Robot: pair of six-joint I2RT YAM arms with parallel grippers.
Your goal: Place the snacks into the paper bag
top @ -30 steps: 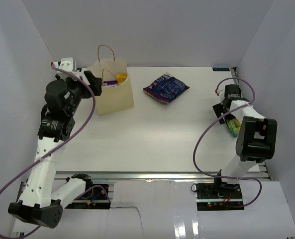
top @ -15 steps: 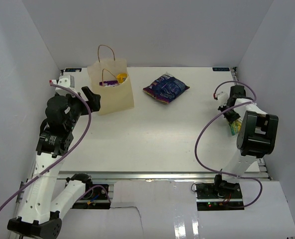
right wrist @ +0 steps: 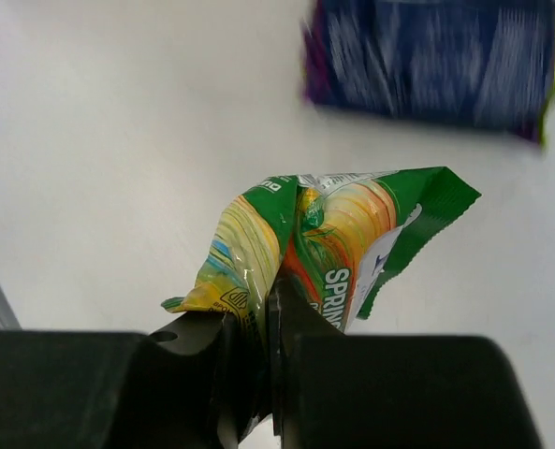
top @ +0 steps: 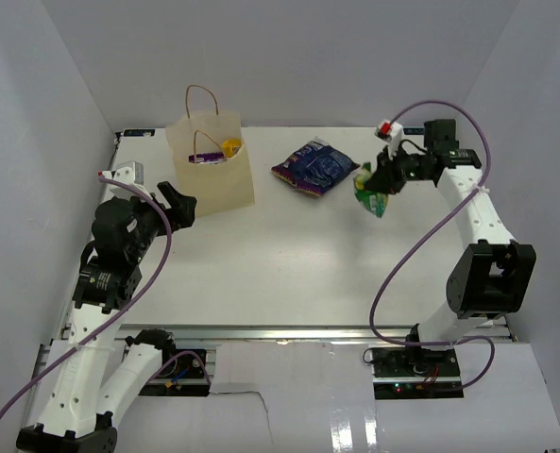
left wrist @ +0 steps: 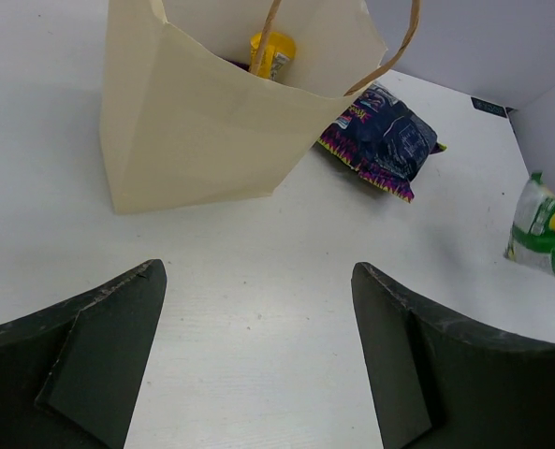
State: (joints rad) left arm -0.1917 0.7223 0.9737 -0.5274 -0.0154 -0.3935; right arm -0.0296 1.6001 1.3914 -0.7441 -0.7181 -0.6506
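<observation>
Jaws on the right pinch green-yellow packet (right wrist: pixel 324 234).

The right gripper (top: pixel 381 178) pinches the green-yellow packet (top: pixel 370 197) near the table's (top: pixel 289 269) far edge, just right of the large dark blue-purple bag (top: pixel 314 166).

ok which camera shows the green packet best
Right wrist view: the green packet is close, pinched in the right gripper. The top view shows it small; the left wrist view cuts it off at the edge.

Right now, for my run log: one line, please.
right pincer: shut on green packet, aloft | left pincer: open, empty | blue bag: on table | paper bag: upright
</observation>
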